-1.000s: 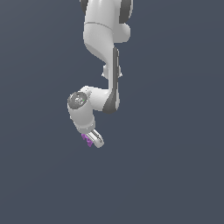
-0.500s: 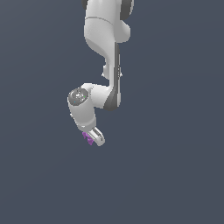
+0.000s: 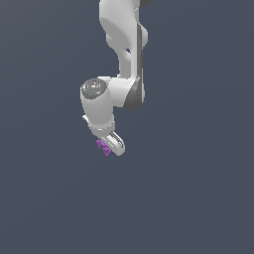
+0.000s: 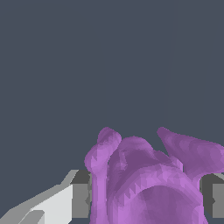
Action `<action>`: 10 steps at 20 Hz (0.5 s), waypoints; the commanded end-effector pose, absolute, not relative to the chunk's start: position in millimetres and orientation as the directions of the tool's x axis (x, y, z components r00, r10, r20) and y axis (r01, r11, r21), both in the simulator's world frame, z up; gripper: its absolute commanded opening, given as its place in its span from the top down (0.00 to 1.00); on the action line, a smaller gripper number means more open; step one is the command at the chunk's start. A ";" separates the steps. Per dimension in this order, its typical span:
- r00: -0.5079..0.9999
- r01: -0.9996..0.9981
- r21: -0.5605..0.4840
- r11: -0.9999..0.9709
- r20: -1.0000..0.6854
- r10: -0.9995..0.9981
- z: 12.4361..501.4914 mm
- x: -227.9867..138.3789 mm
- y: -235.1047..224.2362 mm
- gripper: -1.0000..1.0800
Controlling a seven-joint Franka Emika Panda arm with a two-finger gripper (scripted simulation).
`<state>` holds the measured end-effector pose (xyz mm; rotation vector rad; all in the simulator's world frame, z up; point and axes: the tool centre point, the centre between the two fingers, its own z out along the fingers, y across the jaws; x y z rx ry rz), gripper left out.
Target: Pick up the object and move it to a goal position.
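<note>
Purple, spiky-lobed and plastic-looking, the little object (image 3: 103, 147) sits wedged between the fingertips of the white robot gripper (image 3: 110, 145), which is clamped on it from both sides. From where I stand in the exterior view, it pokes out on that view's left of the fingers, hanging in open space against a flat slate-grey backdrop (image 3: 198, 188), with nothing under it that I can make out. I'd judge it is held this way for carrying toward the goal, though no goal marker shows in either view. The wrist view puts the object (image 4: 148, 179) right up close: rounded knobs, a pointed horn, faceted smooth skin with a soft sheen. The grey finger pads (image 4: 81, 199) press flat against its sides. The arm's white casing (image 3: 119, 30) looks glossy and rounded.
</note>
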<state>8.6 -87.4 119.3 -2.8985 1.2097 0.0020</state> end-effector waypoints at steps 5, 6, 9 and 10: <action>0.703 -0.711 -0.001 -0.703 0.000 -0.711 181.5 -2.4 -62.3 1.00; 0.703 -0.711 -0.001 -0.703 0.000 -0.711 189.8 -3.8 -59.0 1.00; 0.703 -0.711 0.000 -0.703 0.000 -0.711 212.1 -7.2 -50.1 1.00; 0.703 -0.711 0.000 -0.703 0.000 -0.711 218.5 -8.2 -47.5 1.00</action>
